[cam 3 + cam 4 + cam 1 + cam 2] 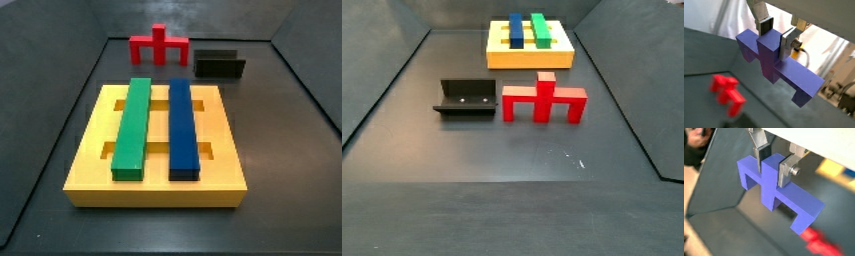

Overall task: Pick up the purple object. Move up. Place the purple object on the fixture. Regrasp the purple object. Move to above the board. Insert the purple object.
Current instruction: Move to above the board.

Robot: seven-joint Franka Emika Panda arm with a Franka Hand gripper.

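Observation:
The purple object (777, 65) hangs well above the floor in both wrist views, its wide bar lying across and its central post (769, 178) clamped between the silver fingers. My gripper (775, 37) is shut on that post, also seen as gripper (772, 164). Neither side view shows the gripper or the purple object. The fixture (221, 65) is a small black bracket on the floor, beside the red piece; fixture (465, 100). The board (94, 150) is a thick yellow slab carrying a green bar (131, 125) and a blue bar (182, 125); board (529, 58).
A red piece (159, 46) stands upright next to the fixture; red piece (544, 102), and far below the held object as red piece (727, 89). Dark walls ring the grey floor (502, 160).

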